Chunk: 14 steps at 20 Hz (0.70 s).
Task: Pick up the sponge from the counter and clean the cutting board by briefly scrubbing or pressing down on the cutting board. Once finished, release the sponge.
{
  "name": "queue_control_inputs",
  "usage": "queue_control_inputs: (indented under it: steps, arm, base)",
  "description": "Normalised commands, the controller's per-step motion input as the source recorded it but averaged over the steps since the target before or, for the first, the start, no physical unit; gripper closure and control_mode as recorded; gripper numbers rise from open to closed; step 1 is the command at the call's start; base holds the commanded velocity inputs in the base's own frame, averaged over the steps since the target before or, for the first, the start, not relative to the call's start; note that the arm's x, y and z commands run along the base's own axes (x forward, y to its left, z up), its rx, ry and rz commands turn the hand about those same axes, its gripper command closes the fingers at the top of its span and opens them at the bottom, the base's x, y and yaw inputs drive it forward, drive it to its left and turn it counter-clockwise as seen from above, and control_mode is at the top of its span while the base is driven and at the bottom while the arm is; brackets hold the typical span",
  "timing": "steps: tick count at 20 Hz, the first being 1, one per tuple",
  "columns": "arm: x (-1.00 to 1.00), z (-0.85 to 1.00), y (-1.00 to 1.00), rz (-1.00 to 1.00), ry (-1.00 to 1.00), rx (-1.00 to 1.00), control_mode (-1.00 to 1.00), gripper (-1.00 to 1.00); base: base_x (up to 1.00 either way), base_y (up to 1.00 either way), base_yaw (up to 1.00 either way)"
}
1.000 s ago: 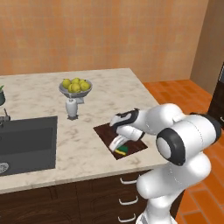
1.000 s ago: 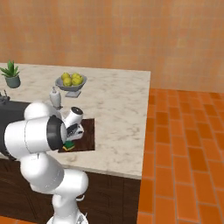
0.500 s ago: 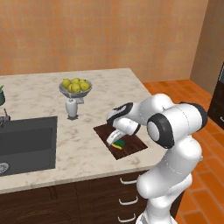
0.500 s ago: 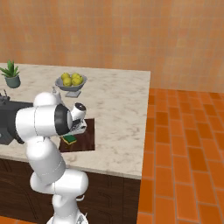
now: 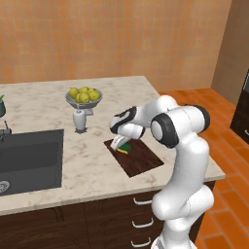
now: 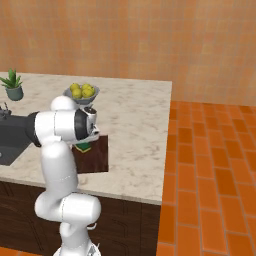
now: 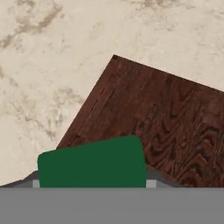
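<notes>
The gripper (image 5: 120, 145) is holding the sponge (image 5: 126, 147) down on the cutting board (image 5: 141, 158), with its fingers clamped on the block. In the left base view the sponge is sitting near the board's 10 o'clock corner, yellow body under a green top, touching the wood as far as can be judged. In the hand view the sponge's green face (image 7: 92, 162) is lying at 6 o'clock, with the board's brown grain (image 7: 166, 118) spreading toward 3 o'clock and the bare counter (image 7: 52, 65) toward 10 and 12 o'clock. From the right base view the arm is covering most of the contact, with a bit of sponge (image 6: 84, 147) peeking out on the board (image 6: 97, 157).

Judging by this, the pickup is done and the scrubbing or pressing step is underway. What is left is to finish the brief scrub and then open the fingers to let the sponge go. Whether the pressing is already enough cannot be told from these pictures.

The bowl of lemons (image 5: 84, 95) is standing at the board's 11 o'clock, well apart, and the sink (image 5: 29, 158) is lying at 9 o'clock.
</notes>
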Motion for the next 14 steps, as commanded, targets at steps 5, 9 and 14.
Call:
queue_control_inputs:
  steps: [5,9,14]
  arm:
    - [0.95,0.00,0.08,0.06,0.00,0.00,-1.00,1.00]
    - [0.67,0.00,0.13,0.04,0.00,-0.01,-1.00,1.00]
    - [0.11,0.00,0.00,0.02,0.00,-0.09,-1.00,1.00]
  base:
    - [0.00,0.00,0.00]
    - [0.00,0.00,0.00]
    - [0.00,0.00,0.00]
